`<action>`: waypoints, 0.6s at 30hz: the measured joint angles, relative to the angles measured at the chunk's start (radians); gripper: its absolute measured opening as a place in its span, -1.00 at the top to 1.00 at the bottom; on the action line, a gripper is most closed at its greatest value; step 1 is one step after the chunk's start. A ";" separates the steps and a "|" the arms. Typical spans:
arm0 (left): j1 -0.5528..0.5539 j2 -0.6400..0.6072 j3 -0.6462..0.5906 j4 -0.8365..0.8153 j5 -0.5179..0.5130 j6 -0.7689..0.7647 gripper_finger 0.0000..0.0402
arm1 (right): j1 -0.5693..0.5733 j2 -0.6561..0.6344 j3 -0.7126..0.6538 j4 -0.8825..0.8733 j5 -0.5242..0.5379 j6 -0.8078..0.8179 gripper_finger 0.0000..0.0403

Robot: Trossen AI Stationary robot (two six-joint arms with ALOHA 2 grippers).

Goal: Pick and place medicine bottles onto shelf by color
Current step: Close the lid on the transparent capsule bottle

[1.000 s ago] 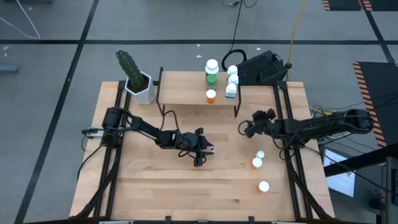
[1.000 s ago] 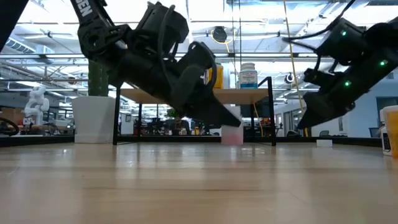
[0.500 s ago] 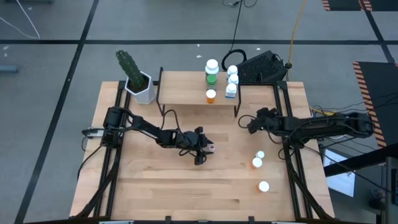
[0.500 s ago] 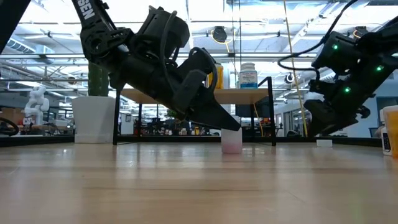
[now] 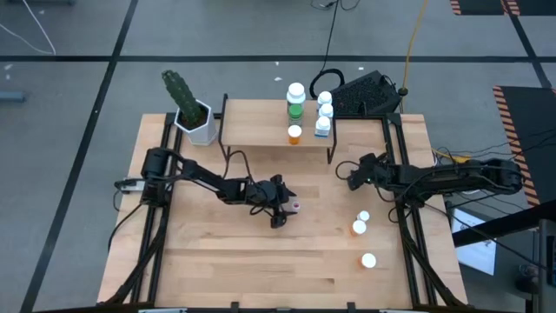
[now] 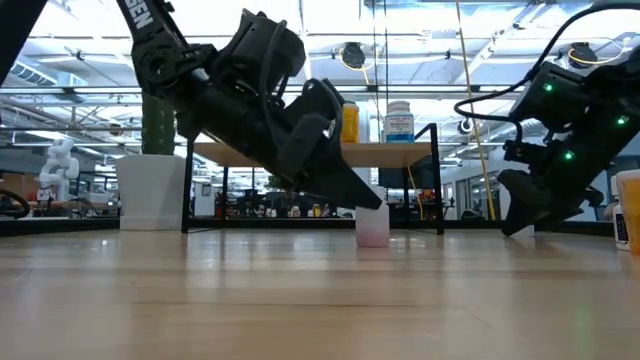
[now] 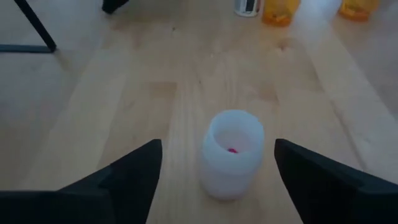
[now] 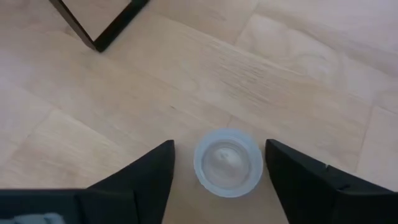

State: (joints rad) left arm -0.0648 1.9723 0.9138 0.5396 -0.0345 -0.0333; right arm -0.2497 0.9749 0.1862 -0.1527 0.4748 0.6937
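A pinkish bottle stands upright on the table, between the fingers of my open left gripper, which do not touch it. In the high view it is at mid table. My open right gripper hangs low right of the shelf, its fingers either side of a small pale round cap seen from above, apart from it. On the shelf stand a green bottle, an orange one and four white-capped ones.
Three more bottles stand near the table's right edge, two close together and one nearer the front. A white pot with a cactus stands left of the shelf. A black keyboard-like thing lies behind the shelf's right end.
My left gripper has opened and let go of the pinkish bottle, which now stands on its base on the table. My right gripper has sunk toward the table, shifted a little toward the right edge and rolled.
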 joint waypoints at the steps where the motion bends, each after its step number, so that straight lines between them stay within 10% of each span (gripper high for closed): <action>1: -0.001 -0.011 0.000 -0.014 0.000 0.005 -0.58 | 0.000 0.000 -0.003 0.003 0.000 0.000 -0.14; 18: -0.029 -0.210 0.000 -0.132 0.000 0.033 -0.59 | 0.001 -0.058 -0.010 0.038 -0.111 -0.033 0.34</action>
State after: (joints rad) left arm -0.0937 1.7625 0.9138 0.4079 -0.0349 0.0000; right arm -0.2487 0.9165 0.1764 -0.1147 0.3636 0.6610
